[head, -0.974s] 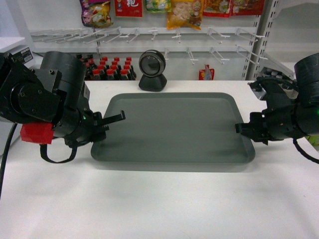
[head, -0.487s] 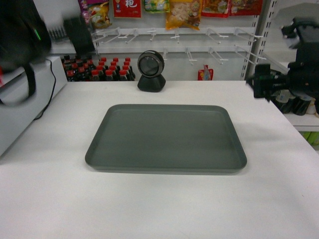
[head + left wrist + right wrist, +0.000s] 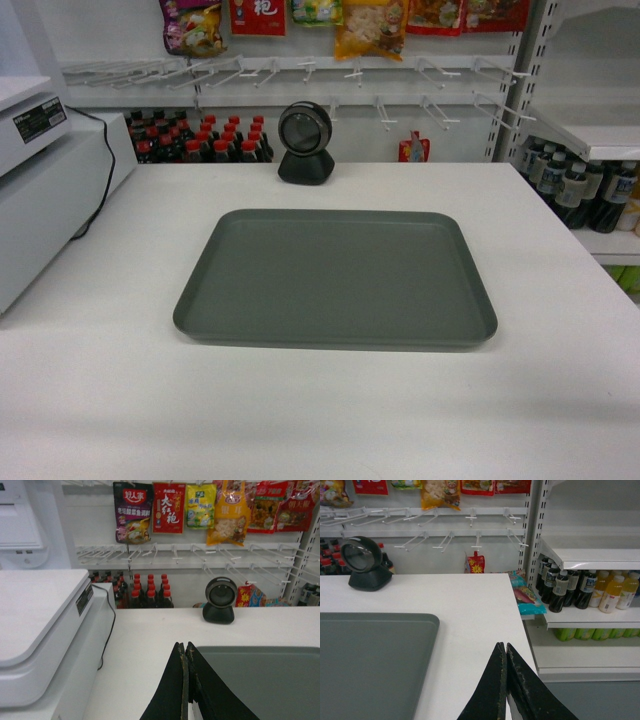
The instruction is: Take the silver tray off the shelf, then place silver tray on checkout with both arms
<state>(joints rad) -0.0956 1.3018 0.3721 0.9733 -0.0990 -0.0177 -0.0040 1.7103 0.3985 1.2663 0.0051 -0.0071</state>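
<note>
Both tools withdrawn beside silver tray

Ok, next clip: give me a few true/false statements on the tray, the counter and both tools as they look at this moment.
1. The silver tray lies flat on the checkout. True.
2. A bottle stands on the tray. False: its surface is bare.
3. The left tool is shut. True.
4. The right tool grips the tray's rim. False: it is shut on nothing, off the tray.
5. The black scanner stands behind the tray. True.
</note>
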